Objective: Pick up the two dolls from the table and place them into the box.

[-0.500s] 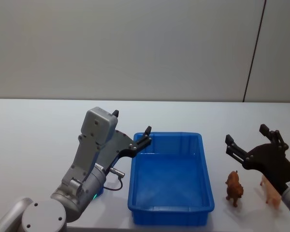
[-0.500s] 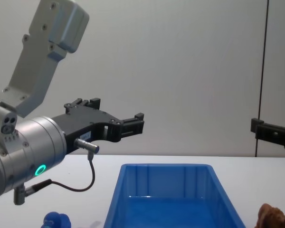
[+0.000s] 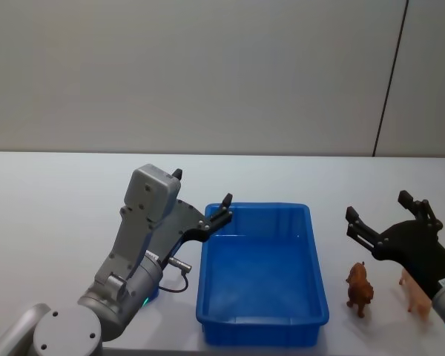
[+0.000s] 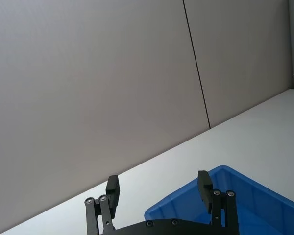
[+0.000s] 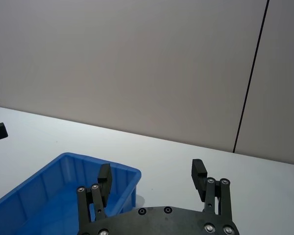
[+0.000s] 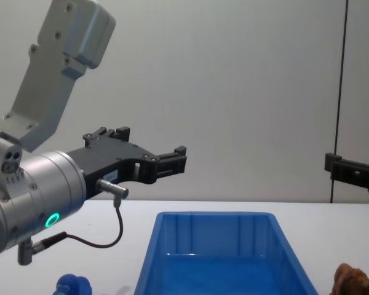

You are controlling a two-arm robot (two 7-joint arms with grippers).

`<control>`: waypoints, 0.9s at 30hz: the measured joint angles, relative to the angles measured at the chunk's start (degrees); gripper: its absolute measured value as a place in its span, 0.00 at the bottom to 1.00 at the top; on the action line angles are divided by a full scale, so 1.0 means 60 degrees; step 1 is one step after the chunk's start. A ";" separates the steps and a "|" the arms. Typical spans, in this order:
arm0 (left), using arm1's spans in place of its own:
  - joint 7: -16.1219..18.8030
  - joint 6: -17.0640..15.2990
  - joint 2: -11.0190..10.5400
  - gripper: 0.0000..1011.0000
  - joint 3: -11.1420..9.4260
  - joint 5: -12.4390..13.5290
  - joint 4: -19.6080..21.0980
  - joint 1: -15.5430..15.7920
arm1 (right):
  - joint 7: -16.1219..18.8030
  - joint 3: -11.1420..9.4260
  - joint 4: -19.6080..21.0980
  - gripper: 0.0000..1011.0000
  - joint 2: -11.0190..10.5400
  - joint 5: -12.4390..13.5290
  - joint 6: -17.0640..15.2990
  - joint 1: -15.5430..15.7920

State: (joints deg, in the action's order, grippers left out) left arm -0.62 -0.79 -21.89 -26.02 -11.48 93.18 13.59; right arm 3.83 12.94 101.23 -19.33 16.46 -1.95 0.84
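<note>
White tabletop [image 3: 59, 208] carries the box [image 3: 256, 207]; the brown doll [image 3: 360, 288] stands just right of it, the blue doll [image 6: 74, 286] at its left. Both the left tool [image 4: 158, 181] and the right tool [image 5: 152, 170] hang wide open, empty. Dolls are probably light and soft: pinch across the body.

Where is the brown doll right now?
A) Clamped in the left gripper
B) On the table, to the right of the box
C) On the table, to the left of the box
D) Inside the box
B: the brown doll stands on the table to the right of the box, outside its rim and apart from it.
</note>
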 joint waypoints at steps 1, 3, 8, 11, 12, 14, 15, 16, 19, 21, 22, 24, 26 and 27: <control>0.0000 0.0000 0.0000 0.99 0.0000 0.0000 0.0000 0.0000 | 0.0000 0.0000 0.0000 0.99 0.0000 0.0000 0.0000 0.0000; 0.0000 0.0000 0.0000 0.99 0.0000 0.0000 0.0000 0.0000 | 0.0000 0.0000 0.0000 0.99 0.0000 0.0000 0.0000 0.0000; 0.0000 0.0000 0.0000 0.99 -0.0001 0.0000 0.0000 0.0000 | 0.0000 0.0000 0.0000 0.99 0.0000 0.0000 0.0000 0.0000; 0.0000 0.0000 0.0000 0.99 0.0000 0.0000 0.0000 0.0000 | 0.0000 0.0000 0.0000 0.99 0.0000 0.0000 0.0000 0.0000; 0.0000 0.0000 0.0000 0.99 -0.0001 0.0000 0.0000 0.0000 | 0.0000 0.0000 0.0000 0.99 0.0000 0.0000 0.0000 0.0000; 0.0000 0.0000 0.0000 0.99 0.0000 0.0000 0.0000 0.0000 | 0.0001 -0.0003 -0.0002 0.99 0.0000 0.0000 0.0000 0.0000; 0.0000 0.0000 0.0000 0.99 0.0000 0.0000 0.0000 0.0000 | 0.0007 -0.0012 -0.0010 0.99 -0.0005 0.0000 0.0000 -0.0002; 0.0000 0.0000 0.0000 0.99 -0.0001 0.0000 0.0000 0.0000 | 0.0019 -0.0018 -0.0015 0.99 -0.0010 0.0004 0.0000 -0.0003; 0.0000 0.0000 0.0000 0.99 0.0000 0.0000 0.0000 0.0000 | 0.0094 -0.0066 -0.0046 0.99 -0.0058 0.0063 0.0000 -0.0013; 0.0000 0.0000 0.0000 0.99 0.0000 0.0000 0.0000 0.0000 | 0.0188 -0.0121 -0.0082 0.99 -0.0118 0.0138 -0.0008 -0.0019; 0.0000 0.0000 0.0000 0.99 -0.0001 0.0000 0.0000 0.0000 | 0.0217 -0.0135 -0.0091 0.99 -0.0140 0.0164 -0.0014 -0.0020; 0.0000 0.0000 0.0000 0.99 0.0000 0.0000 0.0000 0.0000 | 0.0329 -0.0208 -0.0132 0.99 -0.0219 0.0256 -0.0044 -0.0024; 0.0000 0.0000 0.0000 0.99 0.0000 0.0000 0.0000 0.0000 | 0.0401 -0.0253 -0.0159 0.99 -0.0278 0.0317 -0.0073 -0.0025; 0.0000 0.0000 0.0000 0.99 0.0000 0.0000 0.0000 0.0000 | 0.0477 -0.0313 -0.0191 0.99 -0.0351 0.0375 -0.0108 -0.0026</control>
State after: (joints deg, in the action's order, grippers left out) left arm -0.63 -0.79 -21.90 -26.03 -11.48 93.18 13.59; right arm 6.69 11.06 100.08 -21.44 18.72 -2.60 0.68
